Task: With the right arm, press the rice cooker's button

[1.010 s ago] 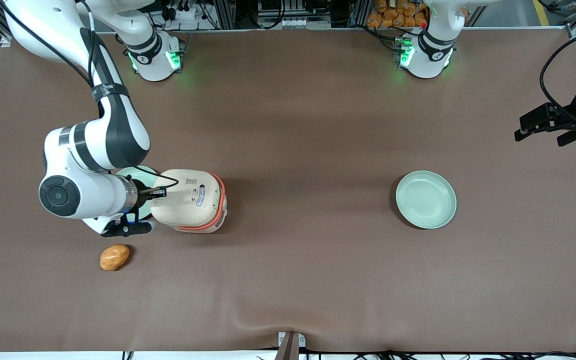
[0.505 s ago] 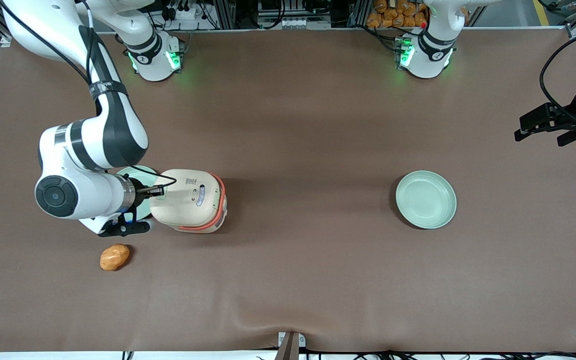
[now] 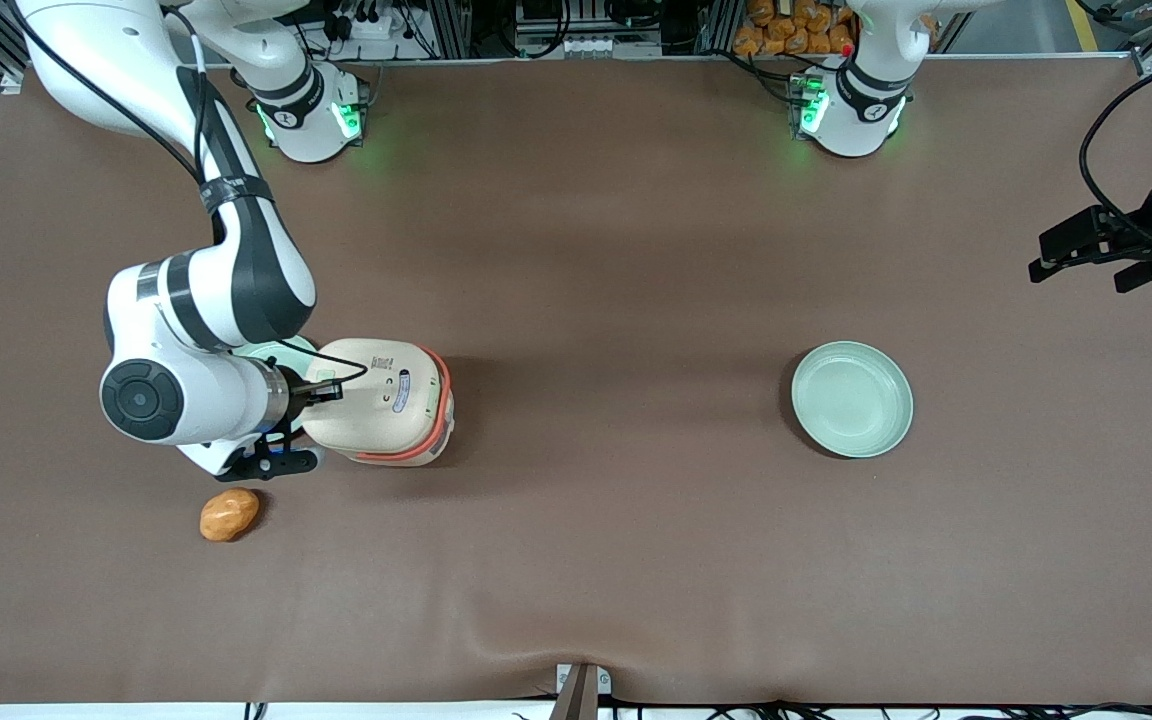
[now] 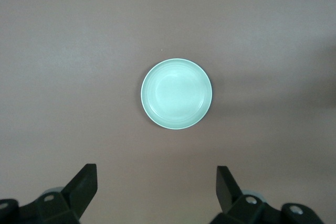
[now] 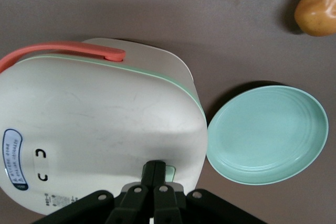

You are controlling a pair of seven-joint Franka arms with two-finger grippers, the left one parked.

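Note:
The rice cooker (image 3: 386, 400) stands closed on the brown table, cream lid up, coral-orange trim along one side. It fills about the left half of the right wrist view (image 5: 100, 124). The right arm (image 3: 206, 330) reaches over its lid edge. My gripper (image 5: 155, 174) is shut, its two fingertips pressed together on the lid. The pale green button (image 5: 170, 172) shows only as a sliver beside the fingertips; the rest is covered by them. In the front view the gripper (image 3: 328, 391) sits over the lid edge that faces the working arm's end of the table.
A pale green plate (image 5: 265, 135) lies right beside the cooker, partly under the arm in the front view (image 3: 281, 352). An orange-brown potato-like thing (image 3: 229, 514) lies nearer the front camera. A second green plate (image 3: 852, 398) lies toward the parked arm's end.
The right arm pulled slightly away from the cooker, then came back toward it; its gripper now sits farther over the lid. The cooker has not moved.

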